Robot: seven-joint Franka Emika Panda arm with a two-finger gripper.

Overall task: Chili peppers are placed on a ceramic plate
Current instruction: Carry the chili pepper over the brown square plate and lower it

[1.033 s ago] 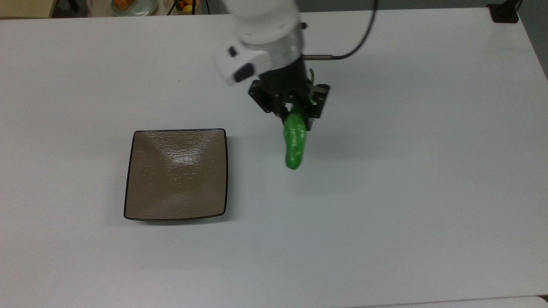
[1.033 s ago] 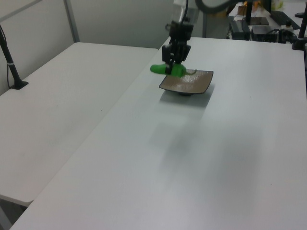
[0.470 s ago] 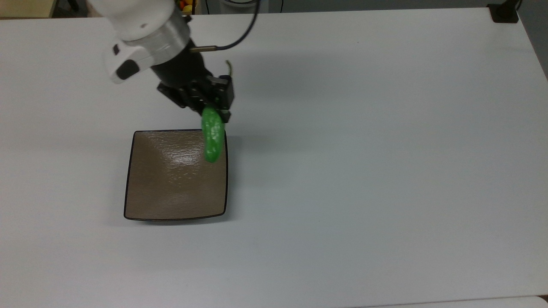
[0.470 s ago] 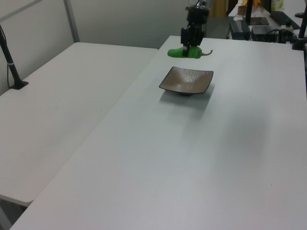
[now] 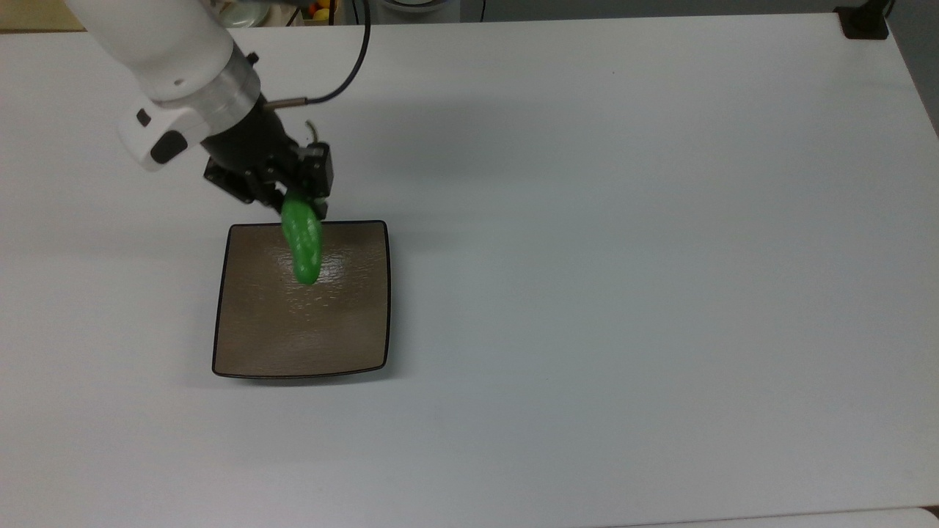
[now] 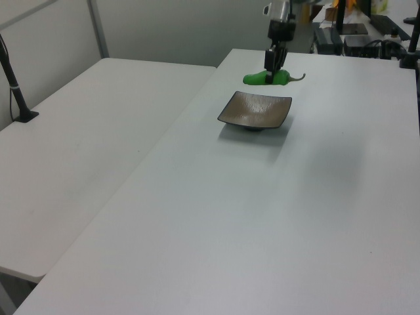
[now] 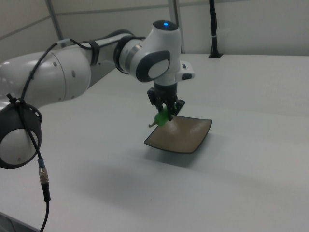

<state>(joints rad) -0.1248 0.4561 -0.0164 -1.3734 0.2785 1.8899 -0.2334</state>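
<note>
The green chili pepper (image 5: 302, 246) hangs in the air, held near its stem end by my gripper (image 5: 297, 196), which is shut on it. In the top view its free end reaches over the upper middle of the brown square ceramic plate (image 5: 301, 330). The left view shows the pepper (image 6: 266, 78) lying level above the plate's (image 6: 256, 111) far side, under the gripper (image 6: 270, 71), its thin stem pointing to the left view's right. In the right view the gripper (image 7: 165, 115) holds the pepper (image 7: 161, 118) over the plate's (image 7: 181, 137) left corner.
The white table (image 5: 623, 257) spreads wide to the top view's right of the plate. A second white table (image 6: 85, 131) adjoins it on the left view's left. A black post base (image 5: 864, 22) sits at the top view's upper right corner.
My gripper has carried the pepper to the top view's left, from beside the plate to above its upper edge. The plate has not moved.
</note>
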